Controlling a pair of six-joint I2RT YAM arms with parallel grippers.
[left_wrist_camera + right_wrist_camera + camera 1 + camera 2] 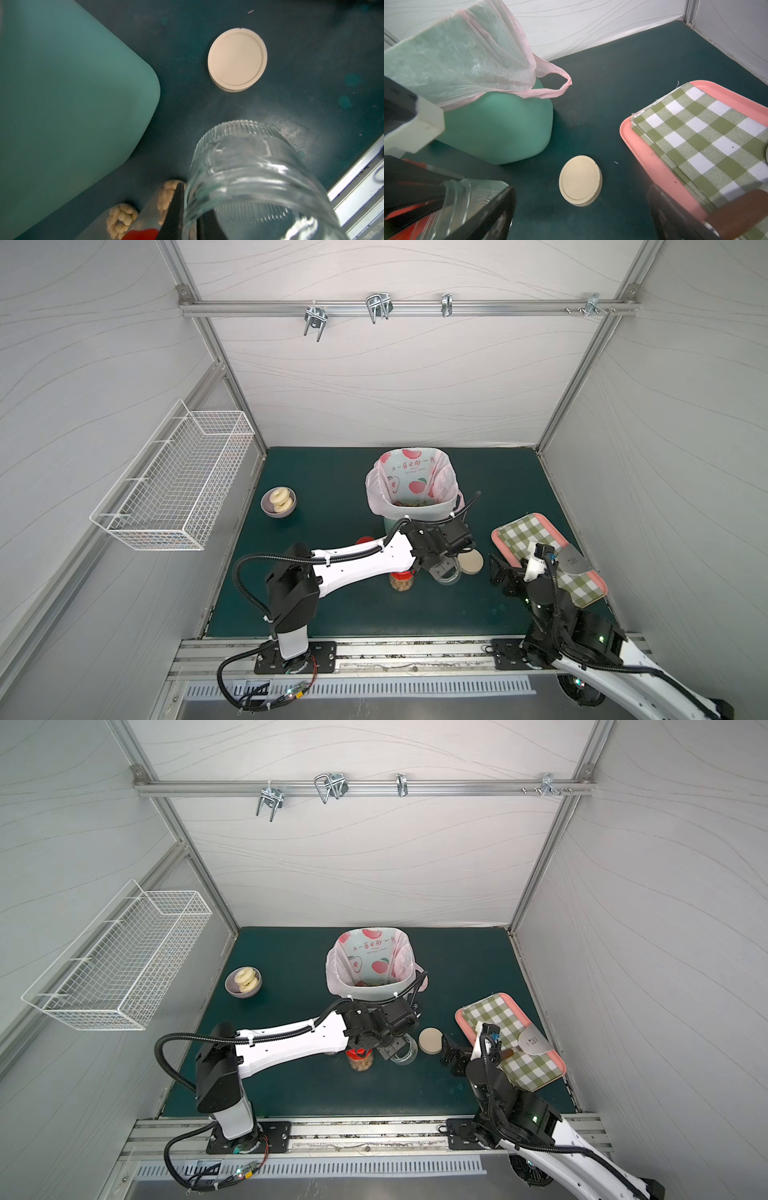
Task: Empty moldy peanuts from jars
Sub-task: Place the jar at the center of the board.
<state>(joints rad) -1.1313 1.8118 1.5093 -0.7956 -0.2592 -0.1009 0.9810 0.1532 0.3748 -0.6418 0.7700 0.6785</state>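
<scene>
Jar emptying, one of three looks done: squat jar (pixel 259 176) is clear and empty, lid off, and left hand (pixel 191 220) pinches its rim, one finger inside the mouth and one outside. It hangs low over the table (pixel 332 605) beside the beige lid (pixel 470 562), just in front of the bin (pixel 72 93); can't tell if its base touches down. Likely step: putting the empty back.

Peanuts (pixel 120 218) sit in the two red-lidded jars, one (pixel 401 581) under the left forearm, the other showing only its red lid (pixel 365 540) behind the arm. Both are capped.

Next move probably calls for letting go of the rim, then two-handed work: one hand steadies a jar body, the other twists off the red lid, then a tip over the bin.

Left arm reaches across the middle, wrist bent down. Right arm is folded back beside the tray (pixel 643 145), right hand (pixel 497 572) spread wide, grasping nothing, aimed toward the beige lid.
</scene>
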